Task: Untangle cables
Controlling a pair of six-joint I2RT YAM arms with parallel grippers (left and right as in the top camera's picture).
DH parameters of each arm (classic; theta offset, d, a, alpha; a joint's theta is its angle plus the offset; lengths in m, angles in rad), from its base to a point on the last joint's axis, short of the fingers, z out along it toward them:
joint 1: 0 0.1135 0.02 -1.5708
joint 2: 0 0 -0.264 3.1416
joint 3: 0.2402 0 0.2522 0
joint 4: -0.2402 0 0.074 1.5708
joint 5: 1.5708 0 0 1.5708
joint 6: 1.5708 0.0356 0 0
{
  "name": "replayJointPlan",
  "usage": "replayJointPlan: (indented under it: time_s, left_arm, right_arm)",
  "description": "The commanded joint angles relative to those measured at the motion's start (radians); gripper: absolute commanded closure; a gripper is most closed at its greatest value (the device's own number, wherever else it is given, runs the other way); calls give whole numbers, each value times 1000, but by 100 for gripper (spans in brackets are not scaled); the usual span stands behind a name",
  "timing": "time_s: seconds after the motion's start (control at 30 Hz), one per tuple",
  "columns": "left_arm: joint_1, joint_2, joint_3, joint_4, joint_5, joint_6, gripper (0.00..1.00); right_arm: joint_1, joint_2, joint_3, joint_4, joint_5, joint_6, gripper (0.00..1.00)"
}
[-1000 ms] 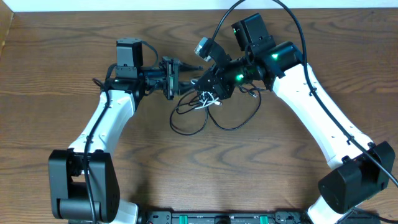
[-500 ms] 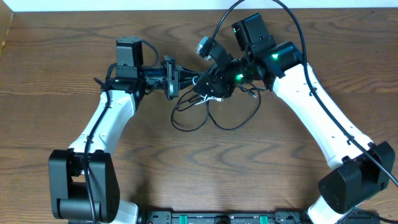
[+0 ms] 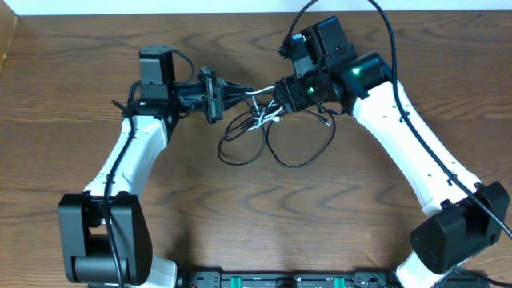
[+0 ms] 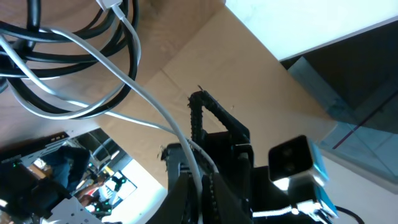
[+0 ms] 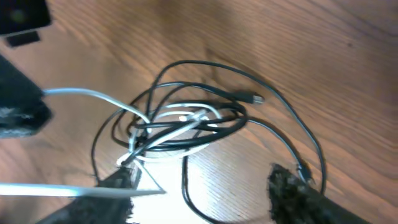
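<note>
The left fingers (image 3: 234,86) pinch the white cable (image 5: 81,94); the right fingers (image 5: 298,196) stand wide, empty. The black cables (image 3: 302,162) lie knotted with it on the counter (image 3: 72,56), so most of the untangling remains.

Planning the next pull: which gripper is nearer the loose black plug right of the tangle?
Right. The right gripper sits up-left of the plug; the left gripper is farther left, past the tangle.
</note>
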Motion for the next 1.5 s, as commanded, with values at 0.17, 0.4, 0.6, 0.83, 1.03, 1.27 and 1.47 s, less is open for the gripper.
replayJointPlan:
  time_s: [0.17, 0.4, 0.6, 0.83, 1.03, 1.27, 1.47]
  left_arm:
    - [27, 0, -2, 5, 5, 2, 92]
    - [27, 0, -2, 5, -6, 2, 92]
    - [27, 0, -2, 5, -6, 2, 92]
    - [27, 0, -2, 5, -51, 146, 92]
    - [27, 0, -2, 5, -82, 349, 92]
    - [27, 0, -2, 4, -123, 401, 92]
    - [27, 0, -2, 1, -160, 509, 93]
  right_arm:
    - [-33, -15, -25, -13, 23, 67, 21]
    - [-32, -15, -149, 102, -212, -12, 22]
    - [-32, -15, -253, 295, -285, -9, 99]
    - [-103, -164, -232, 352, -527, 12, 99]
    - [-192, -262, -232, 349, -821, -24, 99]
    - [-307, -265, -233, 331, -822, -7, 99]
    - [-504, -265, -233, 349, -826, 230, 99]
